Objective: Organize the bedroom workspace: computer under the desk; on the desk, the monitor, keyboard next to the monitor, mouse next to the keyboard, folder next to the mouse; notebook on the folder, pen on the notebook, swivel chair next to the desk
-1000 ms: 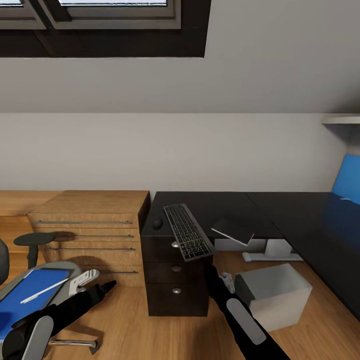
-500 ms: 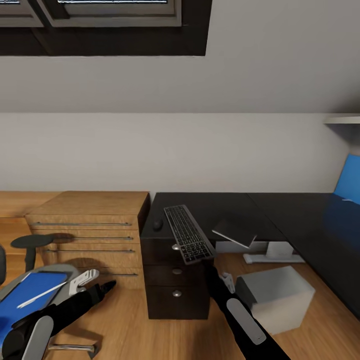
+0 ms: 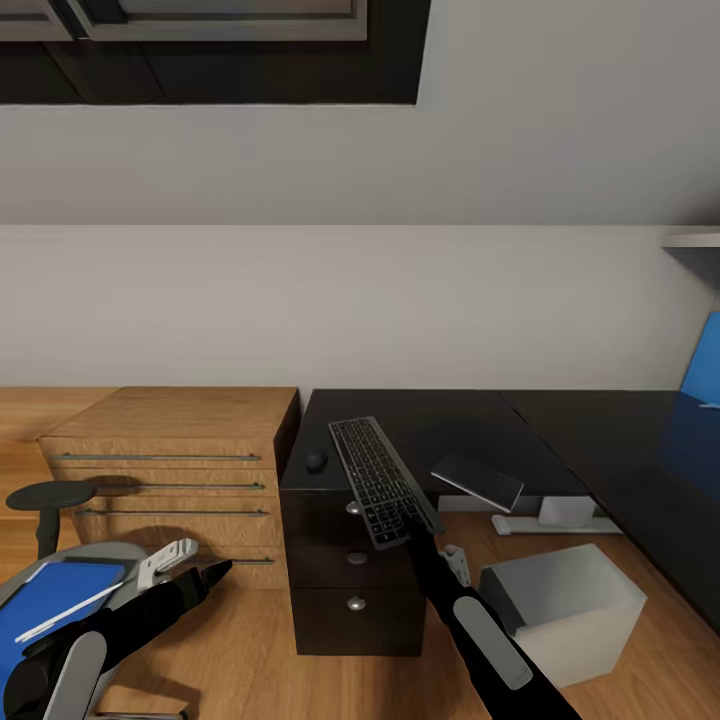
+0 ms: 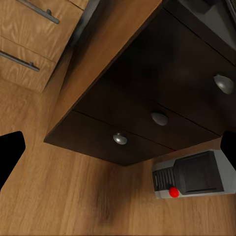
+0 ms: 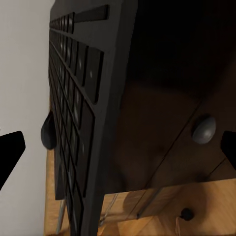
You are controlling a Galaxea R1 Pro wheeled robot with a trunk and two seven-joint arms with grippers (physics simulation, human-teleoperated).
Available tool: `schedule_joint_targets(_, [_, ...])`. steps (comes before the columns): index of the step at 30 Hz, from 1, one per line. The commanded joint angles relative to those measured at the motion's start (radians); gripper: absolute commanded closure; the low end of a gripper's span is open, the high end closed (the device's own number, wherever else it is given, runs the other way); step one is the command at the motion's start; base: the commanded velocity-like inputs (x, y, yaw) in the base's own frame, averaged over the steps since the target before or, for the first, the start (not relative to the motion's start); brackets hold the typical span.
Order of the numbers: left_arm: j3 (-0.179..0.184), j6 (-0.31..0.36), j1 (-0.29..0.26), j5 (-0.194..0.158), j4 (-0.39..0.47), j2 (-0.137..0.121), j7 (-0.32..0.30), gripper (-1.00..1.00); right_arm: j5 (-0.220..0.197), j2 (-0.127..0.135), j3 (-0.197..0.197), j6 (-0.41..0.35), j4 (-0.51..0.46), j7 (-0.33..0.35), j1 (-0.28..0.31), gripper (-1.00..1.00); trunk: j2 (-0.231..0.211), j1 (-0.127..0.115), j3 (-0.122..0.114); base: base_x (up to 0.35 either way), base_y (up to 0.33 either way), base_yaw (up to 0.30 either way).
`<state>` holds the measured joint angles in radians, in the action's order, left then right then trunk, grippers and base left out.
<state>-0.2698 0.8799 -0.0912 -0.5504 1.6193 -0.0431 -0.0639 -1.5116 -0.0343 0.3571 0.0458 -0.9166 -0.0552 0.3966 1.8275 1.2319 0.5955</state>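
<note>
Head view: at the far left sits the swivel chair (image 3: 45, 560), grey with a black armrest, and on its seat lies the blue folder (image 3: 50, 600) with the pale pen (image 3: 65, 612) resting across it. The left gripper (image 3: 200, 568) hovers low just beside the chair, above the wooden floor (image 3: 240, 650); its fingers look spread and hold nothing, and in the left wrist view the two dark fingertips stand wide apart at the edges. Behind it stands a light wooden drawer cabinet (image 3: 170, 450) with long metal handles. Next comes the desk (image 3: 440, 415), black-topped, with black drawers (image 3: 350, 580) and round silver knobs under its left end. The small dark mouse (image 3: 316, 459) lies on the desk top near that end. Just beside it, the keyboard (image 3: 380, 478) runs slanted, its near end jutting past the desk's front edge. The right gripper (image 3: 415, 527) meets that near end from below; its fingers are wide apart on either side of it, not closed on it. A dark flat panel (image 3: 478, 478) lies tilted at the desk's front edge. Further right, the grey computer (image 3: 565, 610) stands on the floor in front of the desk. The left wrist view shows its dark front and red button (image 4: 172, 191).
</note>
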Motion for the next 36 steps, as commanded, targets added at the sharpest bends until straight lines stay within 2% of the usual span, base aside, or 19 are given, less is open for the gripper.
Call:
schedule_joint_targets(1, [-0.002,0.005,-0.001,0.004,0.0,0.0,-0.007,-1.0,-0.009,0.001,0.003,0.005,-0.001,-0.005,0.001,-1.0,0.001,0.0,0.001,0.079,0.013,0.0])
schedule_joint_targets(8, [-0.002,0.005,-0.001,0.004,0.0,0.0,-0.007,-1.0,0.0,0.001,0.002,0.006,-0.002,-0.006,0.001,-1.0,0.001,0.0,0.001,0.029,0.005,0.0])
schedule_joint_targets(17, [-0.002,0.005,-0.001,0.004,0.0,0.0,-0.007,-1.0,0.077,0.001,0.001,0.005,-0.001,-0.007,0.001,-1.0,0.001,0.0,0.001,0.121,0.111,0.0])
schedule_joint_targets(27, [-0.002,0.007,-0.001,0.004,0.0,0.0,-0.007,-1.0,0.085,-0.001,0.0,0.005,-0.001,-0.011,0.001,-1.0,0.001,0.0,0.001,0.013,0.012,0.0])
schedule_joint_targets(28, [-0.002,0.007,-0.001,0.004,-0.001,0.0,-0.007,-1.0,0.085,-0.001,0.001,0.005,-0.001,-0.011,0.001,1.0,0.001,0.0,0.001,0.0,0.0,0.0])
schedule_joint_targets(36, [-0.002,0.005,-0.001,0.004,0.0,0.0,-0.007,-1.0,0.086,0.0,0.0,0.006,-0.001,-0.007,0.001,1.0,0.001,0.0,0.001,0.0,0.0,0.0])
